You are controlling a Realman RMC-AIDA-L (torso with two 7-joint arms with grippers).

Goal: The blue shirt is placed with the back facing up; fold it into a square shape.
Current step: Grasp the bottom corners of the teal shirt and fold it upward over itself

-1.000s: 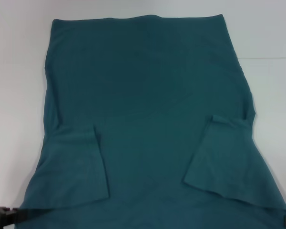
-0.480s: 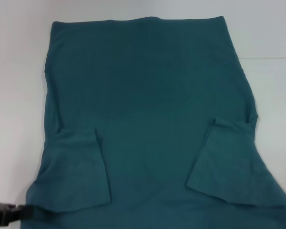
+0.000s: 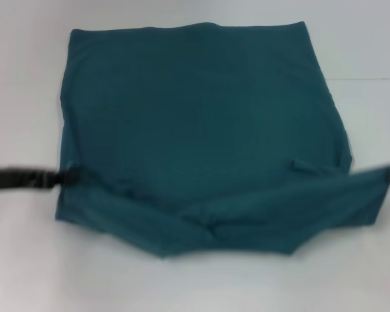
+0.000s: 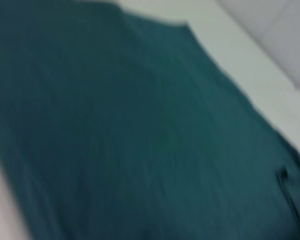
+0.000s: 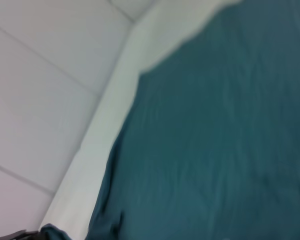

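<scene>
The blue shirt (image 3: 195,110) lies on the white table (image 3: 26,78), and its near edge is raised and stretched in a sagging band between my two grippers. My left gripper (image 3: 64,178) holds that edge at the shirt's left side, with its black arm reaching in from the left. At the right side my right gripper (image 3: 389,175) holds the other end. One folded-in sleeve (image 3: 305,166) still shows by the right side; the other is hidden under the raised band. Both wrist views show mostly the blue shirt (image 4: 115,125) (image 5: 225,130) spread below.
Bare white table surrounds the shirt on the left, right and near sides (image 3: 195,286). A table seam (image 3: 367,79) runs at the right. Pale wall panels (image 5: 45,100) show beyond the table edge in the right wrist view.
Both grippers have risen and moved away from me, carrying the shirt's near edge up over the body. The folded sleeves are now mostly covered, and bare table shows in front.
</scene>
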